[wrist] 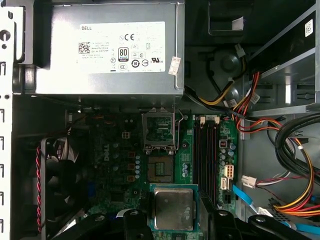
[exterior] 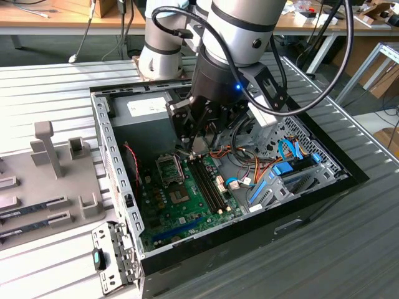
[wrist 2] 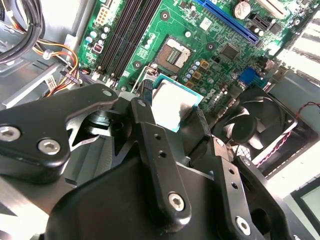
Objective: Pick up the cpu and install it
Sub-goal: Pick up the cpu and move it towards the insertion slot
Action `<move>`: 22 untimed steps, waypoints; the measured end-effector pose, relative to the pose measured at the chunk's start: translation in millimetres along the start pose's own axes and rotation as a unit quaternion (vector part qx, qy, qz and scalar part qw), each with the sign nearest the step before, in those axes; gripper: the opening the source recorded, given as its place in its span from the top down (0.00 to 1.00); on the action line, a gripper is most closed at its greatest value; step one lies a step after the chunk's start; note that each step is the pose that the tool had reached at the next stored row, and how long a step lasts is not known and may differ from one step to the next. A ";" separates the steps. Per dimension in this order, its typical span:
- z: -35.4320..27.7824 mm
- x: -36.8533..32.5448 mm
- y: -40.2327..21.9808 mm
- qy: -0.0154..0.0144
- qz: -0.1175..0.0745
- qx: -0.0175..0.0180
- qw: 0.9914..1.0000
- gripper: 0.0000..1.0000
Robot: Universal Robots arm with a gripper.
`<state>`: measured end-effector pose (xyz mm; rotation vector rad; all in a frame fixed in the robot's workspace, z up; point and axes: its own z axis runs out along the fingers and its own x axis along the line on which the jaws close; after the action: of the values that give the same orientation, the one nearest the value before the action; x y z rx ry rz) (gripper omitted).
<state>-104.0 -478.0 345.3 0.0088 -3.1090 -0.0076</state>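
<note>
The carry step was in hand: the end effector [wrist 2: 172, 106] was clamped on the cpu [wrist 2: 170, 102], one finger on each of two opposite edges, metal top facing the wrist cameras. In the first wrist view the cpu [wrist: 173, 208] hung above the motherboard [wrist: 115, 155], near the socket [wrist: 159, 172] but off to one side of it, on the side away from the power supply [wrist: 115, 50]. The socket looked bare, its load frame [wrist: 159, 131] swung open, so I judged the pick done and the install not yet done.

Seating the chip would call for squaring its edges to the socket, centring it over the opening, and keeping it level on a gentle descent; a tilted or offset drop could risk the socket's contacts. The memory slots [wrist: 207, 150] and loose cables [wrist: 295, 165] lay close by and left little room for the fingers.

In the exterior view the arm reached down into the open case [exterior: 103, 124], which lay on a ribbed grey tabletop [exterior: 349, 249]. On the exterior view's left sat a grey tray [exterior: 37, 187] with upright holders and a few memory sticks [exterior: 31, 208]. Behind stood a wooden bench [exterior: 50, 25] with cables hanging from it.
</note>
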 end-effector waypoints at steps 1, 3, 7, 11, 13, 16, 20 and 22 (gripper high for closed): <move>0.2 0.0 0.0 0.000 0.000 0.000 1.000 0.53; 0.8 0.0 0.0 0.000 0.000 0.000 1.000 0.53; 2.2 -0.1 -0.2 0.000 0.000 0.000 1.000 0.53; 3.2 -0.2 -0.4 0.000 0.000 0.000 1.000 0.53; 3.8 -0.2 -0.5 0.000 0.000 0.000 1.000 0.53; 4.5 -0.3 -0.6 0.000 0.000 0.000 1.000 0.53; 5.6 -0.4 -0.7 0.000 0.000 0.000 1.000 0.53; 6.3 -0.5 -0.8 0.000 0.000 0.000 1.000 0.53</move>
<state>-103.7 -478.7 339.0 0.0089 -3.1091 -0.0077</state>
